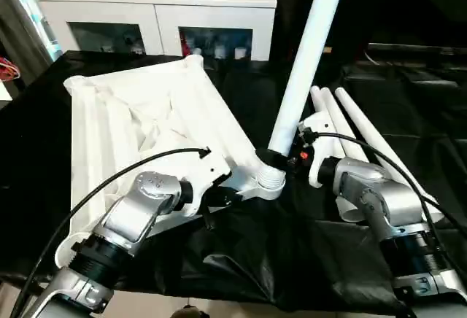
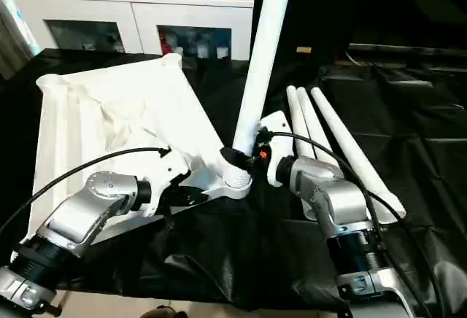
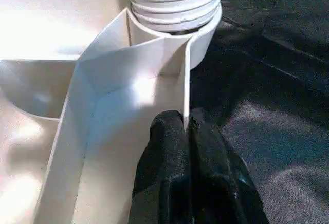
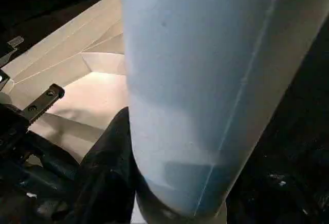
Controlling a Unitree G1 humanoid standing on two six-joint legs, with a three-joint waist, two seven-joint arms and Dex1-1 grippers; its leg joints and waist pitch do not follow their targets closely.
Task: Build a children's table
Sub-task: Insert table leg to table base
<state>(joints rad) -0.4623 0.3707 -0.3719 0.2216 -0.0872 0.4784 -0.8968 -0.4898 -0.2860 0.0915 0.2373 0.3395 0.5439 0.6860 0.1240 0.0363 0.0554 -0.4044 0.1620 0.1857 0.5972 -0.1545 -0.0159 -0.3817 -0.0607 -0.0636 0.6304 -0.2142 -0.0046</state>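
Nearest me, my left claw pinches the tabletop rim shut, steadying the corner socket. At three o'clock, my right claw clasps the upright leg seated there; three spare legs lie on the desk.

Bright overhead light, glare on white tabletop, glossy black cloth, blurred close-up leg

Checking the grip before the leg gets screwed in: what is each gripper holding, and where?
Left gripper pinches the tabletop's rim beside the corner socket; right gripper clasps the upright leg near its base.
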